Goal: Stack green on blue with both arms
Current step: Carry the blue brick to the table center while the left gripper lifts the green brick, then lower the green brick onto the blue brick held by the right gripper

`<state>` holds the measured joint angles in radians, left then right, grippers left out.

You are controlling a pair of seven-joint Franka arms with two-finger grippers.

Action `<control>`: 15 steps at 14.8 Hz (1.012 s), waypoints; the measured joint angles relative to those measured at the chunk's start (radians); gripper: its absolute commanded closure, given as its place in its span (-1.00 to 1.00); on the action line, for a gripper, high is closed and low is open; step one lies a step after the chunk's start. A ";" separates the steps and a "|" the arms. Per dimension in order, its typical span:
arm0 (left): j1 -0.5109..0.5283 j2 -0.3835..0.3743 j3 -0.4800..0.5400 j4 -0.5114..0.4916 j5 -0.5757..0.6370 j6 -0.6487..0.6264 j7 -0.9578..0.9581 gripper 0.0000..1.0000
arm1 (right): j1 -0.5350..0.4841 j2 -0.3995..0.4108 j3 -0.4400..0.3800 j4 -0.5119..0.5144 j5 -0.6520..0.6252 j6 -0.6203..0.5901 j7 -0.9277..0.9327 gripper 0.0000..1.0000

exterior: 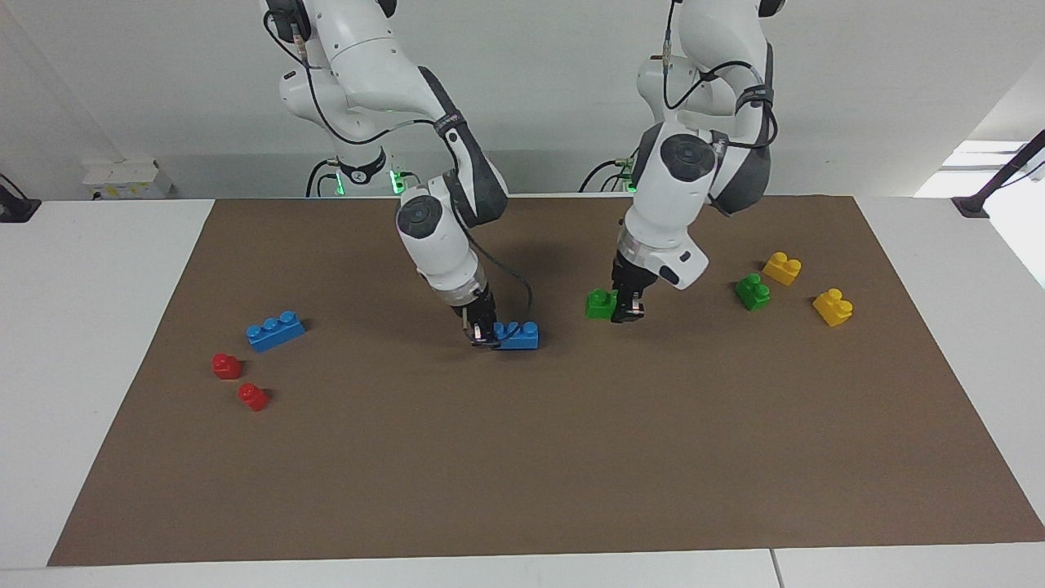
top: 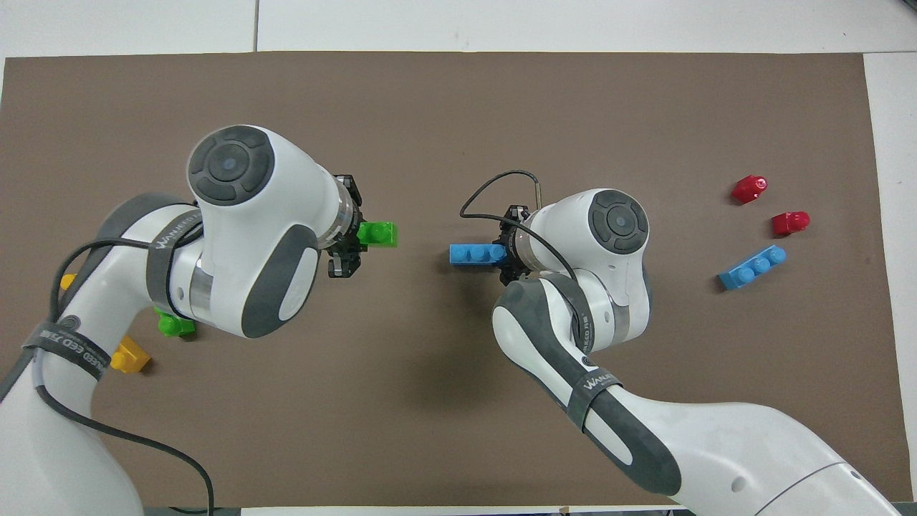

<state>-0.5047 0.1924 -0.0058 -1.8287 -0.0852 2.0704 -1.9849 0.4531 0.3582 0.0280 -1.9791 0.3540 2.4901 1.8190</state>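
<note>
Green two-stud plastic brick (exterior: 602, 304) is up above the counter, the left gripper (exterior: 629, 312) clamped on its end. Right gripper (exterior: 484, 336) is gripping the long blue three-stud brick (exterior: 519, 335), steadying the base.

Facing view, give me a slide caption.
Right claw at one blue three-stud brick, left claw holding a green two-stud brick.
</note>
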 measured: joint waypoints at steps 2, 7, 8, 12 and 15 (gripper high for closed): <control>-0.053 0.000 0.000 -0.004 0.032 0.006 -0.100 1.00 | 0.001 0.000 0.001 -0.017 -0.001 0.020 0.000 1.00; -0.143 0.001 0.001 -0.037 0.069 0.073 -0.256 1.00 | 0.008 -0.013 0.001 -0.041 -0.001 0.046 0.000 1.00; -0.154 0.003 0.001 -0.040 0.081 0.091 -0.285 1.00 | 0.008 -0.015 0.001 -0.044 -0.001 0.049 0.000 1.00; -0.175 0.030 0.001 -0.043 0.101 0.145 -0.346 1.00 | 0.010 -0.018 0.001 -0.051 -0.001 0.058 0.000 1.00; -0.188 0.076 0.002 -0.034 0.102 0.179 -0.358 1.00 | 0.010 -0.019 0.001 -0.053 -0.001 0.063 0.000 1.00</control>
<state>-0.6928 0.2680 -0.0042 -1.8628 0.0168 2.2494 -2.3424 0.4632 0.3393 0.0289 -2.0325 0.3528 2.5527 1.8187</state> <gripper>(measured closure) 0.656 0.656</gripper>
